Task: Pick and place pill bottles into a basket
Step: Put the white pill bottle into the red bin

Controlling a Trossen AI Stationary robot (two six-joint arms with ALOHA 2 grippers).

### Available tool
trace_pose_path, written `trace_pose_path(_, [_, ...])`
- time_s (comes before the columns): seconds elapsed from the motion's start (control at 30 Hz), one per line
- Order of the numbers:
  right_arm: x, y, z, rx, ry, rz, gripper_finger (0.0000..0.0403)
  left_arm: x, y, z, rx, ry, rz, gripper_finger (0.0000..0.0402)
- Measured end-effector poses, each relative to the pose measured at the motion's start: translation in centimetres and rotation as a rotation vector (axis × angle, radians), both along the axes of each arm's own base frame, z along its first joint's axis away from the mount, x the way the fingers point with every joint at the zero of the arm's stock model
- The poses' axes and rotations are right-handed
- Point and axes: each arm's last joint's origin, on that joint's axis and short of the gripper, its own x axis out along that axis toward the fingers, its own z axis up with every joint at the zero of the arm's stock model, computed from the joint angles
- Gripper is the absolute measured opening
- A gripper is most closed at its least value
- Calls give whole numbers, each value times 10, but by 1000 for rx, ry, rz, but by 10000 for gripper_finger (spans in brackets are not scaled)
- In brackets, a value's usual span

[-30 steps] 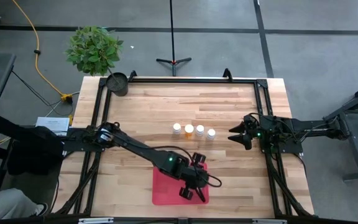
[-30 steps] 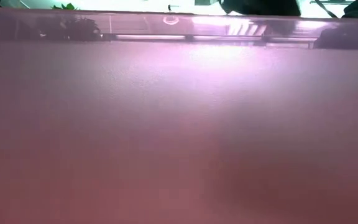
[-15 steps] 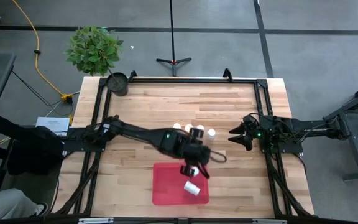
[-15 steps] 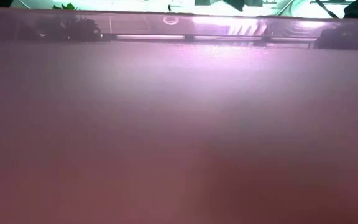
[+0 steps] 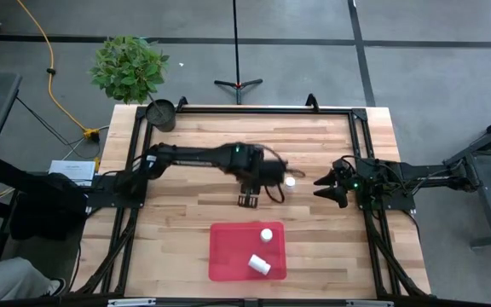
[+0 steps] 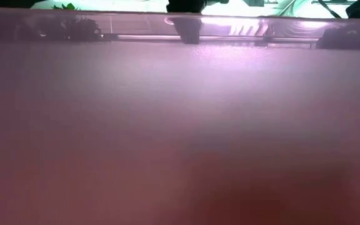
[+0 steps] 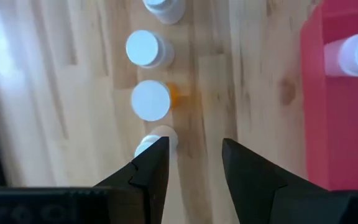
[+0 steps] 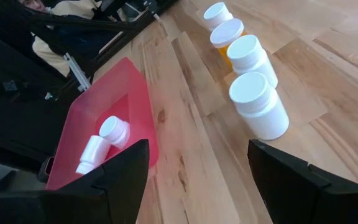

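Left gripper [image 7: 191, 165]: released, empty. Ahead of it, a row of four pill bottles [image 7: 151, 100]; beside it, basket [image 7: 340, 124] containing two. Right gripper [image 5: 324, 187]: released, idle.

- Pill bottles on the bare wood: four, standing in a row [image 8: 258, 104], [image 8: 248, 57], [image 8: 227, 34], [image 8: 216, 14]; at least one has an orange body. From the left gripper [image 7: 192, 155] they line up just ahead of its parted fingers, the closest beside one fingertip.
- Pill bottles in the basket [image 5: 228, 251]: two, one upright [image 5: 266, 234], one lying down [image 5: 258, 265], off to the side of the left gripper.
- Pill bottles altogether: six.
- Baskets: one.
- Arms with grippers: two; right gripper [image 5: 320, 188] parked, fingers apart, near the row's end.
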Motion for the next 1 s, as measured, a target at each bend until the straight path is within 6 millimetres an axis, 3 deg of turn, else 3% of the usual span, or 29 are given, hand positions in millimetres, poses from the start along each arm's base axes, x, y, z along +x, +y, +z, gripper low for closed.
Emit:
trace_pose_path(0.3, [0, 1, 0, -3, -2, 42, 263, -1, 60, -1, -209, 3, 71, 182])
trace_pose_path(0.5, [0, 1, 0, -7, -3, 49, 263, -10, 86, -1, -375, 47, 111, 182])
trace_pose_path(0.73, [0, 1, 0, -25, -5, 57, 264, -8, 90, -15, -338, 78, 137, 189])
trace_pose_path(1.0, [0, 1, 0, -31, -6, 59, 264, -7, 83, -62, -272, 200, 144, 284])
